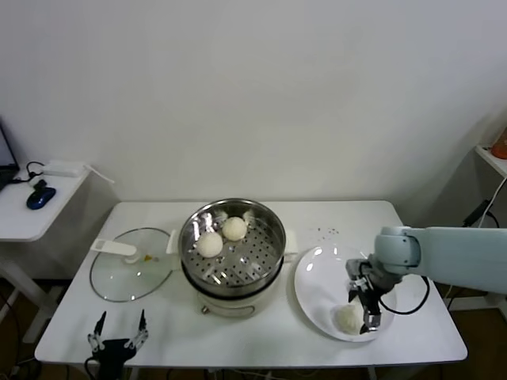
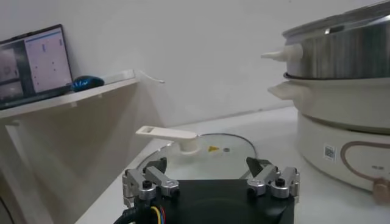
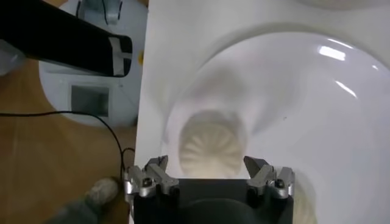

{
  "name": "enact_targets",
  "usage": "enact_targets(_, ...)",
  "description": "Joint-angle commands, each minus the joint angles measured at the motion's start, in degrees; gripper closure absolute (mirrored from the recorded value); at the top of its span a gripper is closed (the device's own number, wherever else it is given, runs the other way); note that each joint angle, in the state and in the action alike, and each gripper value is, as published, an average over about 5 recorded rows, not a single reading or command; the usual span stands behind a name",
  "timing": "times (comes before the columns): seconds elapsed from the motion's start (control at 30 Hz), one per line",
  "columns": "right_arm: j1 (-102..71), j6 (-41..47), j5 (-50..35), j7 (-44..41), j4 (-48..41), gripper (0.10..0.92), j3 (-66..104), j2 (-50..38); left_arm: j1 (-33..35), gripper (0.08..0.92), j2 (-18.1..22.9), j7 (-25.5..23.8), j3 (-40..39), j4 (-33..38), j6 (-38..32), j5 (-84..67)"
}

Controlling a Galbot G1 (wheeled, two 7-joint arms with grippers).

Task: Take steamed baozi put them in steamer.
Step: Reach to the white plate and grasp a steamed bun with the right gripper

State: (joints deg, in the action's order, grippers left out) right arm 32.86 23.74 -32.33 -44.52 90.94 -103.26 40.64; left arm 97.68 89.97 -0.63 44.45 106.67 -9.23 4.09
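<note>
steamer (image 1: 232, 247) open, center | two baozi (image 1: 210, 245) inside | two (image 1: 348, 316) outside

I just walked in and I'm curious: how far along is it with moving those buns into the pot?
Two off-white pleated dough buns already sit in the shiny round steel steamer pot. The right claw, open, is over one bun on the round white plate. At least that one is left. The left claw waits, open, by the glass lid.

My right arm reaches in from the right, elbow bent | right hand (image 1: 369, 310) points down, fingers spread | left hand (image 1: 117, 336) low at front-left, fingers apart, idle
</note>
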Motion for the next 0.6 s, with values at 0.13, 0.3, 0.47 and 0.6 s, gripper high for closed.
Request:
enact_targets(0.13, -4.39, -0.13, 1.27, 1.00, -2.02, 0.203, 3.64, -0.05, 0.03, 0.177, 0.02, 0.01, -0.18, 0.06, -0.18, 0.28)
enact_targets(0.3, -3.85, -0.07, 1.29, -0.06, -0.80, 0.228, 2.34, -0.57, 0.20, 0.177, 0.04, 0.06, 0.04, 0.00, -0.34, 0.27)
enact_targets(0.47, -2.80, -0.06, 1.39, -0.54, -0.43, 0.299, 1.72, -0.87, 0.23, 0.177, 0.13, 0.12, 0.06, 0.14, -0.35, 0.30)
enact_targets(0.6, -1.39, -0.25, 1.80, -0.55, -0.37, 0.411, 1.49, -0.57, 0.30, 0.177, 0.21, 0.17, -0.05, 0.37, -0.33, 0.35)
